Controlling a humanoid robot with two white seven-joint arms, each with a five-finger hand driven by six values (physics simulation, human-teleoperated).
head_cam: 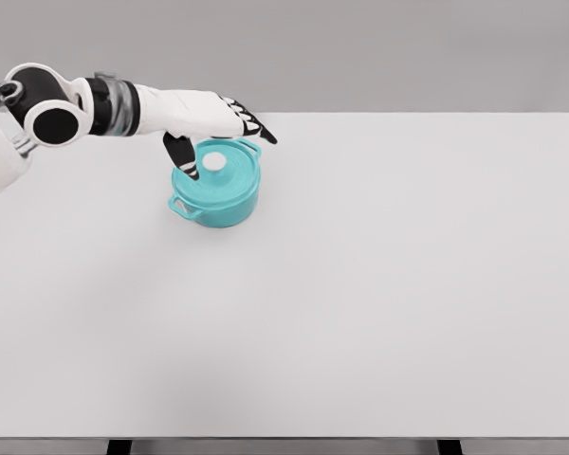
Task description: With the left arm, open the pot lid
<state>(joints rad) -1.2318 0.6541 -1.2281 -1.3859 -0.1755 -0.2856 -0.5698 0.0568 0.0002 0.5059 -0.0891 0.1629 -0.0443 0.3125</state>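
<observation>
A teal pot (pixel 216 194) with two side handles stands on the white table (pixel 379 284), left of the middle. Its teal lid (pixel 229 168) sits closed on top, with a white round knob (pixel 213 163) at its centre. My left hand (pixel 223 142) reaches in from the upper left and hovers just over the lid. Its fingers (pixel 256 128) are spread beyond the knob and the thumb (pixel 182 154) points down on the knob's left side. Nothing is held. The hand hides the lid's far rim.
The table's far edge runs just behind the pot, against a plain grey wall. My left shoulder and forearm (pixel 66 109) fill the upper left corner.
</observation>
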